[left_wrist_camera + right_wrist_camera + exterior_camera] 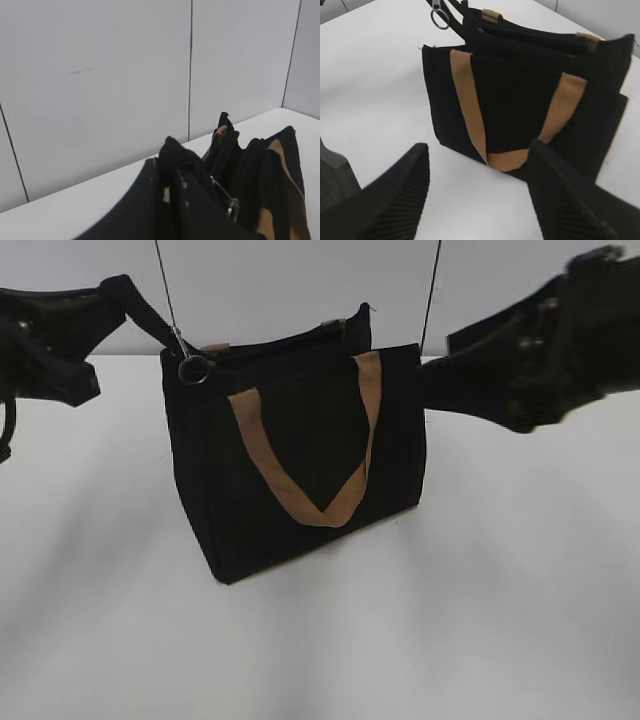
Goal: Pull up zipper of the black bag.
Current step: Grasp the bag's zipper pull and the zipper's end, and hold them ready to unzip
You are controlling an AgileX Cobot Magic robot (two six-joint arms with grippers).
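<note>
The black bag (300, 470) stands upright mid-table, one tan handle hanging down its front. The zipper (285, 343) runs along its top edge. The zipper's silver pull tab with a ring (193, 368) dangles free at the bag's left end; it also shows in the left wrist view (232, 206) and the right wrist view (440, 19). My left gripper (172, 336) is shut on a black fabric tab (172, 150) at the bag's top left corner. My right gripper (480, 147) is open and empty, just short of the bag's right side (432, 385).
The white table (500, 620) spreads in front of and beside the bag. A grey panelled wall (100, 90) stands close behind it. Two thin dark seams run down the wall above the bag.
</note>
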